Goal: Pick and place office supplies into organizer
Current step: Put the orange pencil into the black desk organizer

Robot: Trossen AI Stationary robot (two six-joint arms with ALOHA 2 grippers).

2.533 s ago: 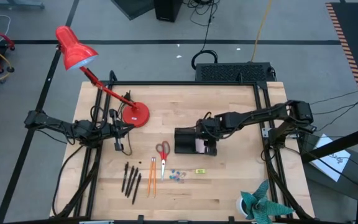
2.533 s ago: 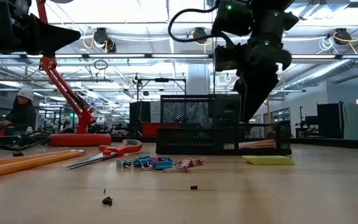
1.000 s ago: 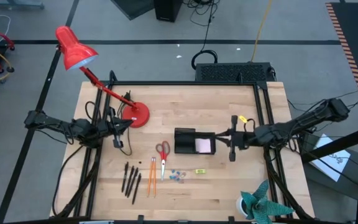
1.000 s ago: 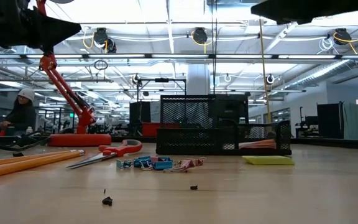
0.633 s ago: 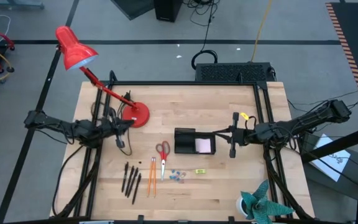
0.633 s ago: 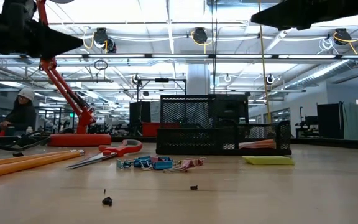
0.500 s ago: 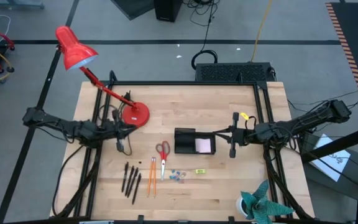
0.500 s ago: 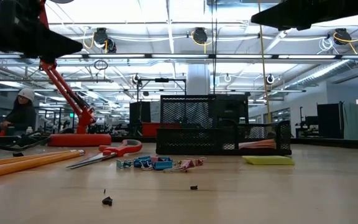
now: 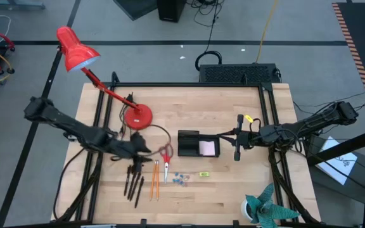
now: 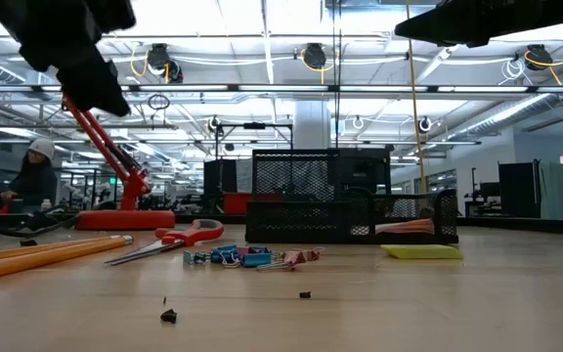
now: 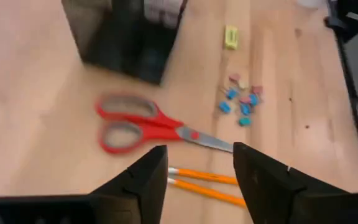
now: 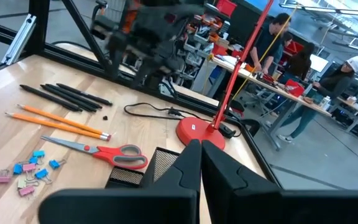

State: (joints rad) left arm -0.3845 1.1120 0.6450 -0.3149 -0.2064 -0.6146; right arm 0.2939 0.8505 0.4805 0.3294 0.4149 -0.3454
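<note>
The left end effector [image 9: 146, 147] sat just left of centre in the high view, fingers partly open and empty, above the red-handled scissors [image 11: 146, 125] and orange pencils [image 11: 205, 184]. The right end effector [image 9: 237, 137] waited right of centre, fingers pressed together, gripping nothing. The organizer [image 9: 198, 144] stood at mid-desk with the pink note pad [image 9: 207, 148] inside. Pens [image 9: 132, 182], clips [image 9: 180, 179] and the yellow piece [image 9: 203, 174] lay lower centre on the desk [image 9: 233, 196].

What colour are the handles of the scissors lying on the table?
Red. The scissors show best in the left wrist view, lying flat beside the orange pencils.
</note>
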